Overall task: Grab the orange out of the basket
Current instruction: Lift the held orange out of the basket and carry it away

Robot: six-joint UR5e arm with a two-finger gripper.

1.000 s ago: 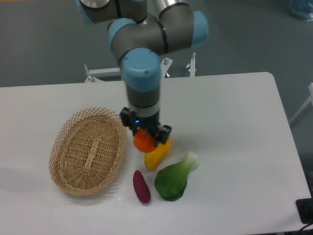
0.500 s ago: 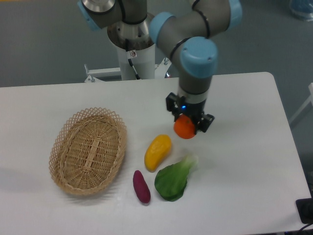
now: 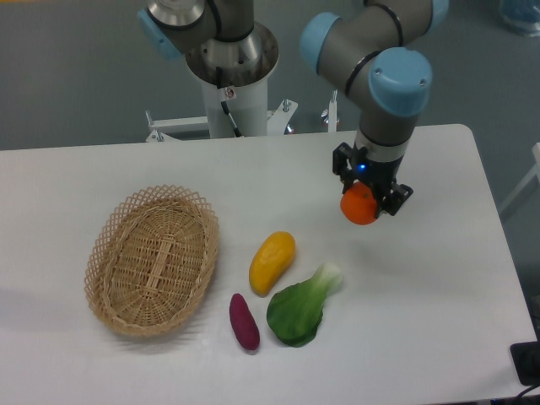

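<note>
My gripper (image 3: 363, 202) is shut on the orange (image 3: 359, 205), a small bright-orange ball, and holds it above the table right of centre. The wicker basket (image 3: 153, 259) sits at the left of the table with nothing in it. The gripper is far to the right of the basket.
A yellow-orange mango-like fruit (image 3: 272, 261), a green leafy vegetable (image 3: 301, 309) and a purple eggplant-like piece (image 3: 244, 321) lie between the basket and the gripper, toward the front. The arm's base (image 3: 228, 67) stands behind the table's far edge.
The gripper has carried the orange to the right and slightly back, from beside the basket, over the yellow fruit, to right of centre.
</note>
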